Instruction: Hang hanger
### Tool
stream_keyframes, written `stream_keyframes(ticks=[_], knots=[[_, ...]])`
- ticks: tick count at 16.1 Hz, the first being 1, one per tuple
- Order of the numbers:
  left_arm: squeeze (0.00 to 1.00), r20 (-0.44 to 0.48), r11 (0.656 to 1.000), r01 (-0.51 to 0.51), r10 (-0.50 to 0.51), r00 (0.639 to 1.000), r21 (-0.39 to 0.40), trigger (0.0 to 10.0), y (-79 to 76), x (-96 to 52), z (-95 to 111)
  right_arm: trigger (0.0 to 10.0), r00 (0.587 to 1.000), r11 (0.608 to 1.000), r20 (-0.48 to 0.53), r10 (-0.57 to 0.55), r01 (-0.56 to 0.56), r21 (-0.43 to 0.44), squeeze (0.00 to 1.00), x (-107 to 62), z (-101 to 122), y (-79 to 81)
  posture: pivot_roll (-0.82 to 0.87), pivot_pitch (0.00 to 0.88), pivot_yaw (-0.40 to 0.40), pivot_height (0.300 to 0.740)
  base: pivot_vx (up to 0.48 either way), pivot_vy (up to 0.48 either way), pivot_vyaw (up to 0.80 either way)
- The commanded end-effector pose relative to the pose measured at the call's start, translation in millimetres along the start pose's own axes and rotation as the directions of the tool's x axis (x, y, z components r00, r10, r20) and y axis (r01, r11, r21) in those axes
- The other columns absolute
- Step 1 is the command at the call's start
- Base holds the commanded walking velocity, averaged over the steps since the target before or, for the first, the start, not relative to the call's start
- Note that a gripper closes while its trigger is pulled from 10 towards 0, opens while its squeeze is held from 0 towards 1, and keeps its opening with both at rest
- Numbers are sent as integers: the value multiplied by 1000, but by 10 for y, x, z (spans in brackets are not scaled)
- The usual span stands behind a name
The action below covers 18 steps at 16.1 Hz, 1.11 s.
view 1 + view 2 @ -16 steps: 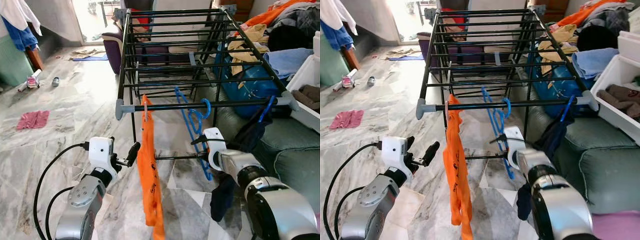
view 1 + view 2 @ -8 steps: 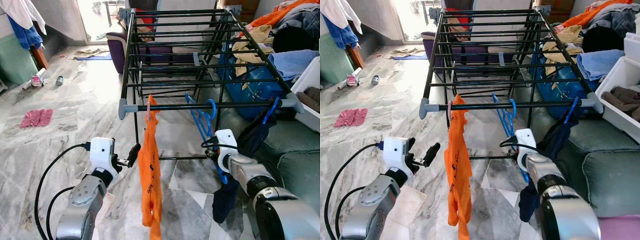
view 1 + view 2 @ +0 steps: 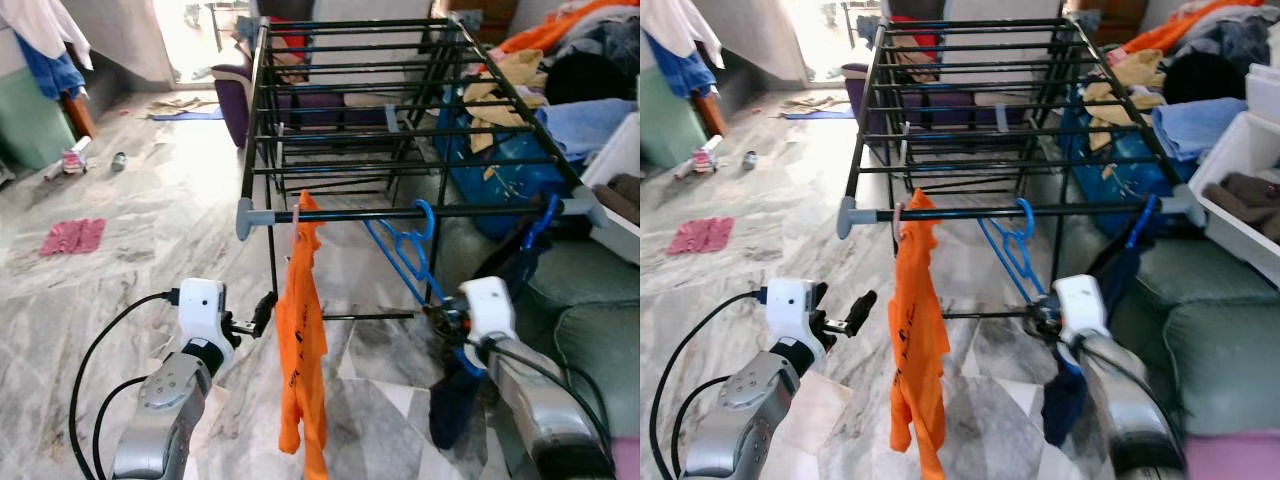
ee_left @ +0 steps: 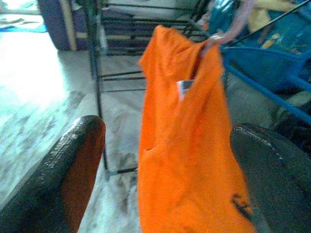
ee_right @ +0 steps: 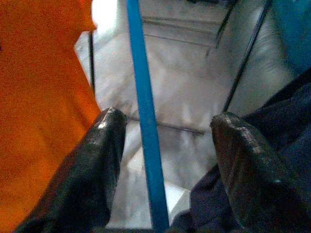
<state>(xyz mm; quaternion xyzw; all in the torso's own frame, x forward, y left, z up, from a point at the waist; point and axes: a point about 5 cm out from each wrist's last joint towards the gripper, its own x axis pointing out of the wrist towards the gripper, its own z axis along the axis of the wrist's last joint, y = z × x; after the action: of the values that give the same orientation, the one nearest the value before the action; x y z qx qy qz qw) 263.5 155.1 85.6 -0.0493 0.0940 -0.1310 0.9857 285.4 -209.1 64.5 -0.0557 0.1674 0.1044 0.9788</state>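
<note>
A blue hanger [image 3: 408, 250] hooks over the front bar of the black drying rack [image 3: 350, 213] and slants down toward my right gripper [image 3: 434, 316]. In the right wrist view that gripper [image 5: 167, 116] is open, and the hanger's blue bar [image 5: 146, 121] runs between the fingers without touching them. An orange shirt [image 3: 300, 340] hangs from the same bar further left. My left gripper [image 3: 262, 310] is open and holds nothing, just left of the shirt [image 4: 189, 136].
A dark navy garment [image 3: 455, 395] hangs on another blue hanger [image 3: 540, 215] beside my right arm. A green sofa [image 3: 590, 300], a white bin [image 3: 615, 160] and piled clothes stand to the right. A pink cloth [image 3: 68, 237] lies on the marble floor at left.
My right arm has drawn back to the right. The blue hanger stays hooked on the bar, its lower end swung right. The left arm has hardly moved.
</note>
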Motion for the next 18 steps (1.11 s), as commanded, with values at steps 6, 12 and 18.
stream_keyframes(ticks=[6,12,18], knots=[[0,-26,997,-47,49,998,56,10000,81,27,-26,10000,986,993,134,-100,90,80,1000,-262,282,55,40,0,0,740,0,0,0],[0,-35,997,-56,58,998,50,10000,65,49,-60,10000,984,981,161,-74,43,191,361,-314,313,265,33,0,-13,740,-147,0,0],[0,-9,994,-80,81,997,68,10000,89,85,-14,10000,979,950,82,-185,156,271,0,-244,332,151,34,0,-14,740,-313,0,0]])
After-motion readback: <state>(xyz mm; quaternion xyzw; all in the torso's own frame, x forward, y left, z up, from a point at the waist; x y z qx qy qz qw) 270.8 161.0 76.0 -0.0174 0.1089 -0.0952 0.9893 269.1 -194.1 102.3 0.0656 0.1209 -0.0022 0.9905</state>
